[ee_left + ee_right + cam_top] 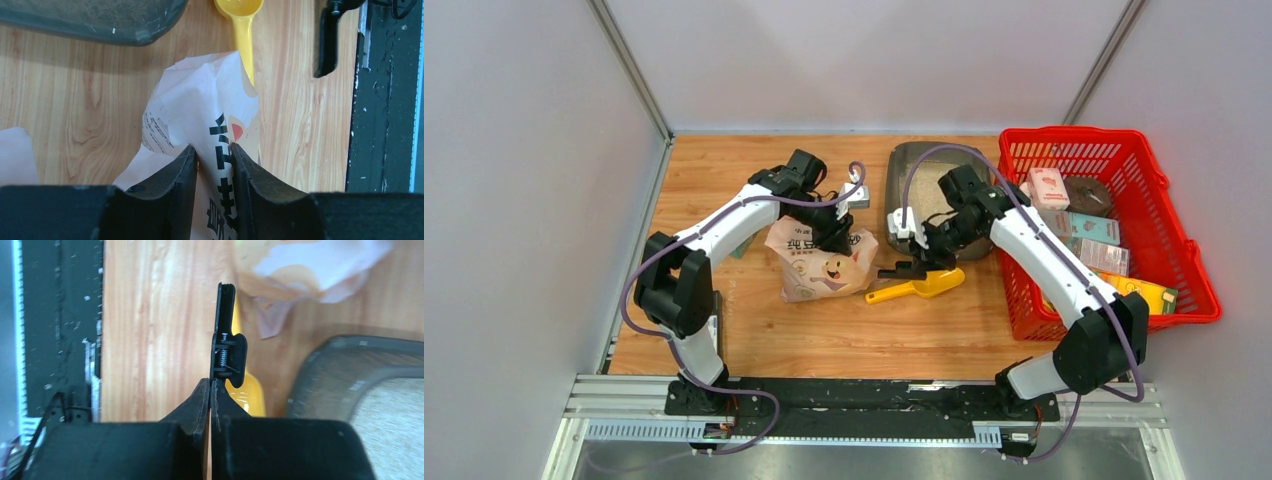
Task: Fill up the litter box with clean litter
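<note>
The dark grey litter box [896, 170] lies at the back middle with pale beige clean litter [931, 197] in it. It also shows in the right wrist view [330, 375] with litter [395, 425], and in the left wrist view [95, 22]. The pink-white cat bag [819, 268] stands left of the box. My left gripper [834, 236] is part open around the bag's crumpled top [200, 100]. My right gripper [921, 256] is shut on a black clip [225, 335], holding it well above the yellow scoop [921, 287] in front of the box.
A red mesh basket [1189, 250] with several boxed packages stands at the right, beside my right arm. The scoop lies on the wood between bag and basket. The black base rail [854, 395] runs along the near edge. Grey walls close the left and back.
</note>
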You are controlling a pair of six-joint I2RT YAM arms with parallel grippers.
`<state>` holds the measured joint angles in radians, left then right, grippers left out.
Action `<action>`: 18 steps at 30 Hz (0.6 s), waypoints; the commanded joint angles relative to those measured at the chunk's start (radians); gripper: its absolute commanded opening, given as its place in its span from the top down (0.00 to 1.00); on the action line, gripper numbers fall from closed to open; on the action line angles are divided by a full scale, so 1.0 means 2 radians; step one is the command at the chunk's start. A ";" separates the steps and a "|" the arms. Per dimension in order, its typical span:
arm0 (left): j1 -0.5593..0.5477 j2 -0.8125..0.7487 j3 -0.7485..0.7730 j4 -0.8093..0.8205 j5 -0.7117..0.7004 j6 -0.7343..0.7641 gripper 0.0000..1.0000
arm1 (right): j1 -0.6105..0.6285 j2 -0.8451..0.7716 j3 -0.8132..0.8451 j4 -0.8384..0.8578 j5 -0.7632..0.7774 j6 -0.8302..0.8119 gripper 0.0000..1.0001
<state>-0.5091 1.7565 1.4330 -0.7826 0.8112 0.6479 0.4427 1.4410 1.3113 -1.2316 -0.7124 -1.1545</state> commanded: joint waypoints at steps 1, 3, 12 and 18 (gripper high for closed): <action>-0.002 -0.019 0.003 0.045 0.029 -0.042 0.62 | -0.004 0.003 0.044 0.068 0.010 0.040 1.00; -0.002 -0.022 -0.002 0.061 0.040 -0.053 0.63 | -0.005 0.010 0.058 0.079 0.014 0.048 1.00; -0.002 -0.005 0.011 0.041 0.071 -0.065 0.73 | 0.005 0.030 0.082 0.130 0.024 0.075 1.00; -0.001 0.007 0.019 0.035 0.065 -0.070 0.60 | 0.014 0.044 0.083 0.127 0.027 0.071 1.00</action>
<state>-0.5060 1.7687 1.4326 -0.7219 0.8776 0.5205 0.4541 1.5261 1.4429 -1.0119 -0.6651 -1.0271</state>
